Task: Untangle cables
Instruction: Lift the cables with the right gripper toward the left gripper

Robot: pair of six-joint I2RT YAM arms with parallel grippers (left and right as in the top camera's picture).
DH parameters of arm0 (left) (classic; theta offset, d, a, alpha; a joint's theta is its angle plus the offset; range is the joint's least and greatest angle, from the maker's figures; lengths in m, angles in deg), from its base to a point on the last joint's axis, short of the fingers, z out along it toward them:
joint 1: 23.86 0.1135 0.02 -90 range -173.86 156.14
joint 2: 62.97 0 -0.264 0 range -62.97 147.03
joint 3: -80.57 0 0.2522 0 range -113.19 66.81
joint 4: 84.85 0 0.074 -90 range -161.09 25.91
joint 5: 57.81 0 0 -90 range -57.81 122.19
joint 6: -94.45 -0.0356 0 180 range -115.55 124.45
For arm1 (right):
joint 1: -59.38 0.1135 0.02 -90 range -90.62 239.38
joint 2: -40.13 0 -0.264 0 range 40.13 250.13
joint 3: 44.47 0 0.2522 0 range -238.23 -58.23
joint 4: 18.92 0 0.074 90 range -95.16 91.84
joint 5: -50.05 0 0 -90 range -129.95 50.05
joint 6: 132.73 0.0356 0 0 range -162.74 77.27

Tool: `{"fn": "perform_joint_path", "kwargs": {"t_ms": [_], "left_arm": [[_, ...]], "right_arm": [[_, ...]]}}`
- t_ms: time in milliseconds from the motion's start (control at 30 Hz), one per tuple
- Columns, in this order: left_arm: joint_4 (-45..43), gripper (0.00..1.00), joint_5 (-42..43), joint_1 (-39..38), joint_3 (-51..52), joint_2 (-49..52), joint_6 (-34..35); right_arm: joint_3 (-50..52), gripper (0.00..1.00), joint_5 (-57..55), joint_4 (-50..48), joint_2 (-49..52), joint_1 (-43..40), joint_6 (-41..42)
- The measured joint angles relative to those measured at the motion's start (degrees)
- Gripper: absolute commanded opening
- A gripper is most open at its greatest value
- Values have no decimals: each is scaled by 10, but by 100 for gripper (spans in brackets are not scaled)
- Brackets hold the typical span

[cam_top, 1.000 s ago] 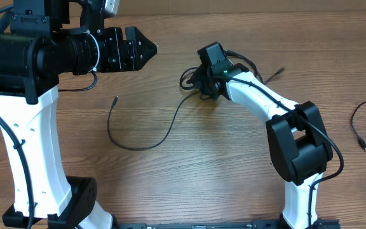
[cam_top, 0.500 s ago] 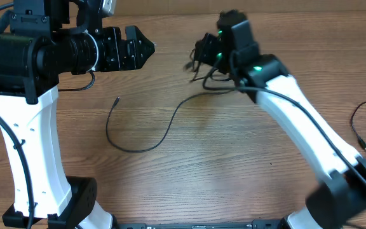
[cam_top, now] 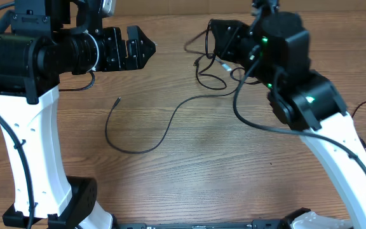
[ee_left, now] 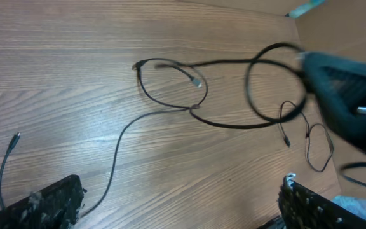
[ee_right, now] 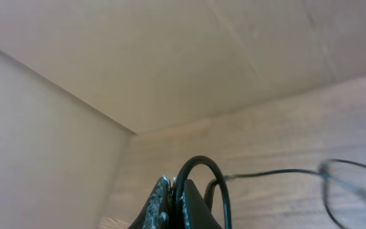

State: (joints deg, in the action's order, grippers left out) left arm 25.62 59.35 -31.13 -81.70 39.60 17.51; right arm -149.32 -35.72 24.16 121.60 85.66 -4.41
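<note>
A tangle of thin black cables (cam_top: pixel 203 71) hangs from my right gripper (cam_top: pixel 213 39) near the table's far edge. That gripper is shut on a loop of cable (ee_right: pixel 203 173), pinched between its fingertips (ee_right: pixel 170 202). One long cable (cam_top: pixel 132 150) trails from the tangle across the wood to a plug at the left (cam_top: pixel 117 100). In the left wrist view the loops (ee_left: pixel 170 86) lie ahead, with the blurred right gripper (ee_left: pixel 351 108) at the right. My left gripper (cam_top: pixel 146 47) hovers left of the tangle, open and empty, its fingers (ee_left: pixel 49 202) wide apart.
Another thin black cable (cam_top: pixel 361 107) lies at the far right, partly hidden behind the right arm (cam_top: pixel 310 102). The left arm's white column (cam_top: pixel 33 146) stands at the left. A cardboard wall (ee_right: pixel 170 57) rises behind the table.
My right gripper has risen and swung toward the back right with the cables, stretching the tangle off the table. The left gripper's jaws have spread wider; the left arm stayed put.
</note>
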Motion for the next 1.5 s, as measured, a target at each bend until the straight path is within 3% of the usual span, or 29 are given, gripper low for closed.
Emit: {"fn": "perform_joint_path", "kwargs": {"t_ms": [233,833,1333,1500], "left_arm": [[-1,94,0,-39,12,23,0],[-131,100,104,-51,22,73,31],[-129,100,128,-67,22,73,40],[-127,100,111,-70,22,73,46]], "right_arm": [[0,4,11,-31,-46,0,12],[0,4,74,-16,-51,0,19],[0,4,106,-64,-50,0,42],[0,4,139,-130,-49,0,80]]}}
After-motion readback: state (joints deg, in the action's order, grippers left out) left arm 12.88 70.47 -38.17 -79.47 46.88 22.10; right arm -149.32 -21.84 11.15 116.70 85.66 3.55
